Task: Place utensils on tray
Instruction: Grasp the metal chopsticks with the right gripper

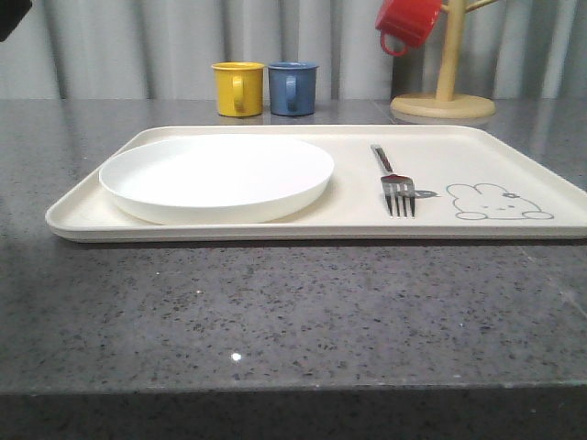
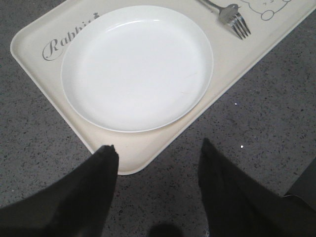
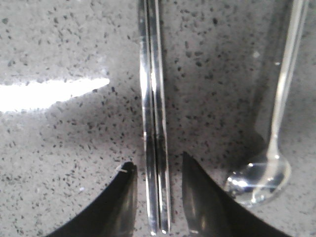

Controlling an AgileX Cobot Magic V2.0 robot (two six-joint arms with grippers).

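Note:
The cream tray point(image 1: 495, 147) lies across the grey stone table. A round white plate point(image 1: 216, 174) sits on its left half, and a silver fork point(image 1: 394, 179) lies beside the rabbit drawing. In the left wrist view, my left gripper point(image 2: 158, 150) hangs open over the bare table just off a corner of the tray point(image 2: 133, 153), near the plate point(image 2: 137, 66) and holding nothing. In the right wrist view, a pair of metal chopsticks point(image 3: 153, 98) lies side by side on the table. My right gripper point(image 3: 157, 165) is open and straddles them, with a gap on each side. A long-handled spoon point(image 3: 276, 133) lies close by.
A yellow mug point(image 1: 238, 88) and a blue mug point(image 1: 293, 88) stand behind the tray. A red mug point(image 1: 408, 22) hangs on a wooden mug tree point(image 1: 444, 96) at the back right. Bare table stretches in front of the tray.

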